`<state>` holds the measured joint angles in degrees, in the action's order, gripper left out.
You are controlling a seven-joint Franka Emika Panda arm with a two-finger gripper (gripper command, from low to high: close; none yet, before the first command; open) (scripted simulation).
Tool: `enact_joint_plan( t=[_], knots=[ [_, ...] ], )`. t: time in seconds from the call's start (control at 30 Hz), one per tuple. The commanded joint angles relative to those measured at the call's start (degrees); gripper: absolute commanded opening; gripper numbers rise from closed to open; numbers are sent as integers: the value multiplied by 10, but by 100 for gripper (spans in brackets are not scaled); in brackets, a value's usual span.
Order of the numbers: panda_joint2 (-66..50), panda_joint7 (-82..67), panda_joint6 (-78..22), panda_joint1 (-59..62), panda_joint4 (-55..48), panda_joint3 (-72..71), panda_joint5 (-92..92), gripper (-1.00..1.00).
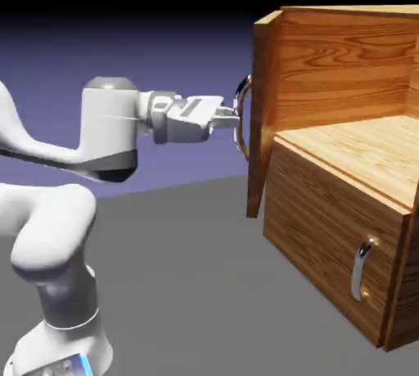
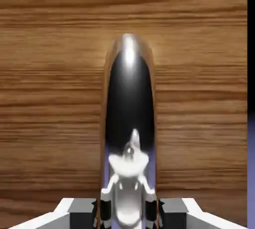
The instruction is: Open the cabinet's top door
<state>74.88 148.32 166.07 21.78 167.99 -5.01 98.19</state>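
The cabinet (image 1: 344,186) fills the right half of the exterior view, standing on the grey tabletop (image 1: 188,268) before the blue-violet backdrop (image 1: 123,47). Its top door (image 1: 262,113) is swung out and seen nearly edge-on, a tall reddish-brown slab at the frame's centre right, with its lower corner hanging over the tabletop. Behind the door the upper compartment lies exposed: lighter grained wood on its back wall and floor, with nothing visible inside it. Below, the lower panel (image 1: 327,243) sits flush and closed, its small chrome handle (image 1: 362,268) at the lower right of the frame.

The white arm (image 1: 49,227) rises from the lower left and reaches level across the middle of the frame. The gripper (image 1: 232,121) meets the top door's long chrome handle (image 1: 242,117) on the door's left face. Nothing else stands on the tabletop between the arm and the cabinet.

In the hand view the door's wood grain fills the frame, with a strip of backdrop along the right edge. The chrome handle (image 2: 129,138) runs up the centre, mirroring the gripper in its surface. The grey fingers (image 2: 82,218) sit at the bottom edge, one to each side of the bar, clamped on it.
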Motion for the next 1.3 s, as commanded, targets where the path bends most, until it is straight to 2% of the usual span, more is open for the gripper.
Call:
enact_joint_plan(
  t=[0.0,0.23,0.43,0.63,0.9,1.27],
  knots=[
    [11,-21,-7,-3,7,-4,-26,-100],
    [94,-153,-110,-71,53,-51,-200,-100],
    [155,-219,-255,-161,67,-145,-344,-100],
    [169,-239,-401,-227,41,-268,-466,-100],
    [130,-238,-591,-229,-63,-434,-606,-100],
    [79,-246,-817,-85,-291,-586,-721,-100]
  ],
)
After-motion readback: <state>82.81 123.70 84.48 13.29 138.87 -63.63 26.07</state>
